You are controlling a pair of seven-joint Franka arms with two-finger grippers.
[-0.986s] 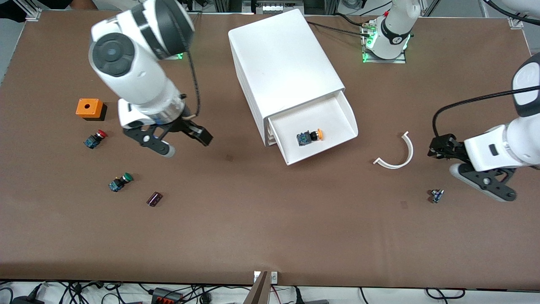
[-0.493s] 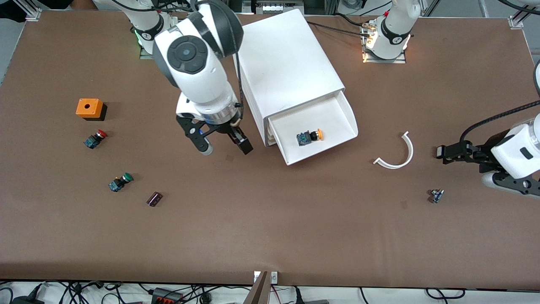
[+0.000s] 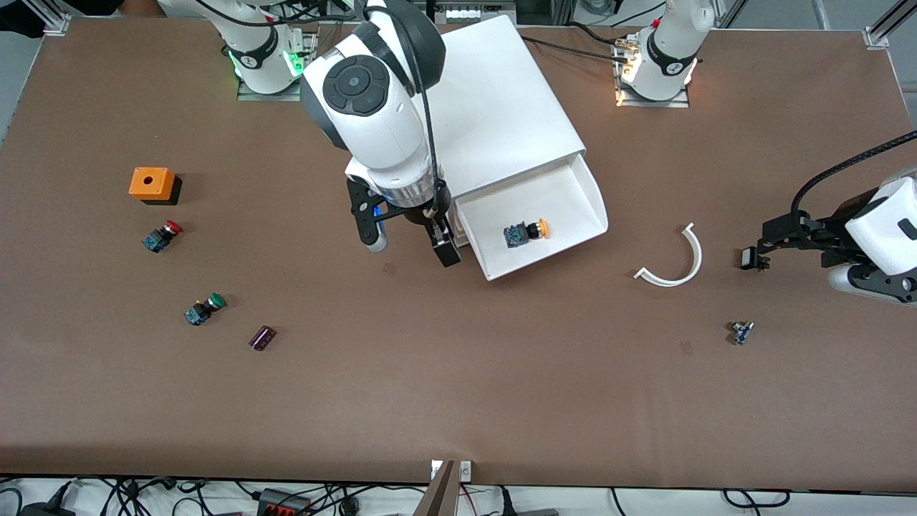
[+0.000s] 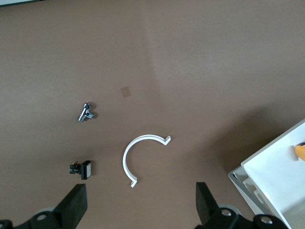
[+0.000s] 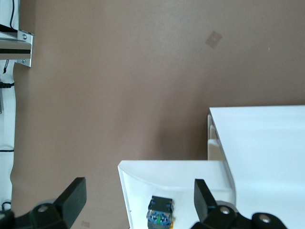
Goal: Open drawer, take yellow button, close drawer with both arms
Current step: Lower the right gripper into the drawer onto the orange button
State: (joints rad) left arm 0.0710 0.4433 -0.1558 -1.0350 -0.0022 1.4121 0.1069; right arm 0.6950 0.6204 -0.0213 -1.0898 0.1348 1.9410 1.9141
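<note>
Your white cabinet (image 3: 487, 122) sat near the arms' bases, its top drawer (image 3: 534, 222) pulled out toward the front camera. The orange-capped button (image 3: 526, 232) lay on its side inside that drawer. Your right gripper (image 3: 408, 247) hung with its 2 fingers spread wide and empty, over the table just beside the drawer's corner on the right arm's side. Your left gripper (image 3: 791, 251) also stood open and held nothing, over bare table toward the left arm's end, near a curved white plastic strip (image 3: 673, 261).
</note>
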